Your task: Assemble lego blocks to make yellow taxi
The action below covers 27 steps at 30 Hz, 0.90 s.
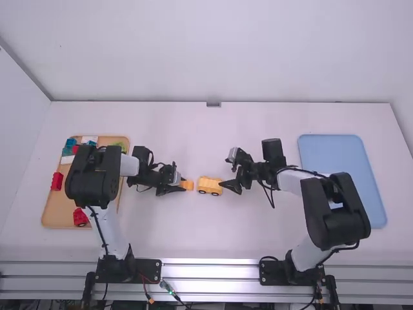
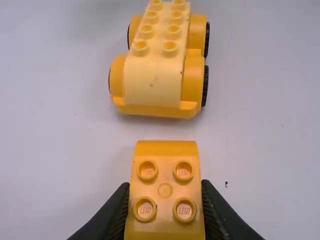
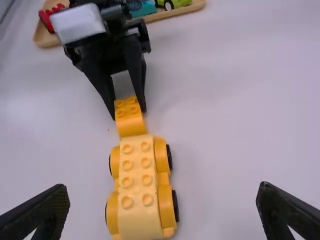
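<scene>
Currently | tan tray (image 1: pixel 58 208), left: colored pieces (image 1: pixel 80 217) inside | blue tray (image 1: pixel 332 161), right

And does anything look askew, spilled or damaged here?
One small thing: a red brick at the outer edge of the tan tray seems to lie across its rim. Otherwise nothing stands out; the wheeled yellow base stands upright, and the left tool holds a yellow block.
</scene>
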Motion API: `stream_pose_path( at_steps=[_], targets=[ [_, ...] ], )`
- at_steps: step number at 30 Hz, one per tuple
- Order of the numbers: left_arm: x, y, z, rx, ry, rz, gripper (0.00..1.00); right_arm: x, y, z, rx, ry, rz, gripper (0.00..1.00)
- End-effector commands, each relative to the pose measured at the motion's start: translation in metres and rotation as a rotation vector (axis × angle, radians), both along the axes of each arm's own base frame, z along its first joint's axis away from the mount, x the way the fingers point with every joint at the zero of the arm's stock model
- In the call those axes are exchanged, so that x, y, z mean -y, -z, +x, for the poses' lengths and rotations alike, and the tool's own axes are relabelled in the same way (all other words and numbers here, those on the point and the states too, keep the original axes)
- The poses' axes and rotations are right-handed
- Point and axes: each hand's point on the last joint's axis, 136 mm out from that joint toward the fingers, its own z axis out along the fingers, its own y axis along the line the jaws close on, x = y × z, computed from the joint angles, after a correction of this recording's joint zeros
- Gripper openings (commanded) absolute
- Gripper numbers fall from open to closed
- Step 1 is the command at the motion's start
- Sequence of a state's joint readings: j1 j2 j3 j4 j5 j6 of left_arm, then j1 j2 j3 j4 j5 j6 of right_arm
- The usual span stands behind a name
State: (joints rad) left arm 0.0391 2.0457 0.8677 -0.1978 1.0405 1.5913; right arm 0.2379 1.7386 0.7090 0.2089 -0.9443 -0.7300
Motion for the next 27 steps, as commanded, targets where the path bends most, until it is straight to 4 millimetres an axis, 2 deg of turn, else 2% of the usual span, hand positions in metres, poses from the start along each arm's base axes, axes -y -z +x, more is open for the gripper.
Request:
stream_pose_path(
  at_steps=[1,5,10,16,21,23,25,27],
  targets=[
    [0.004,-0.013,0.007,0.016,0.003,-0.042,0.15,-0.002,0.006,-0.010,0.053,-0.025,-0.043,0.99],
    [0.004,-0.022,0.011,0.015,0.005,-0.055,0.15,-0.007,0.014,-0.020,0.080,-0.046,-0.051,0.99],
    [0.007,-0.045,0.008,0.038,0.048,-0.085,0.15,-0.015,0.027,-0.029,0.108,-0.045,-0.037,0.99],
    [0.008,-0.072,0.008,0.059,0.055,-0.095,0.14,-0.032,0.044,-0.023,0.132,-0.043,0.041,0.99],
    [0.009,-0.088,0.003,0.059,0.055,-0.099,0.13,-0.044,0.069,-0.017,0.114,-0.061,0.028,1.00],
    [0.009,-0.091,0.001,0.056,0.055,-0.099,0.13,-0.045,0.073,-0.016,0.105,-0.062,0.026,0.98],
    [0.009,-0.098,-0.003,0.048,0.055,-0.099,0.13,-0.045,0.078,-0.016,0.111,-0.085,0.035,0.89],
    [0.009,-0.100,-0.004,0.047,0.055,-0.100,0.13,-0.043,0.078,-0.015,0.112,-0.091,0.045,0.86]
  ],
)
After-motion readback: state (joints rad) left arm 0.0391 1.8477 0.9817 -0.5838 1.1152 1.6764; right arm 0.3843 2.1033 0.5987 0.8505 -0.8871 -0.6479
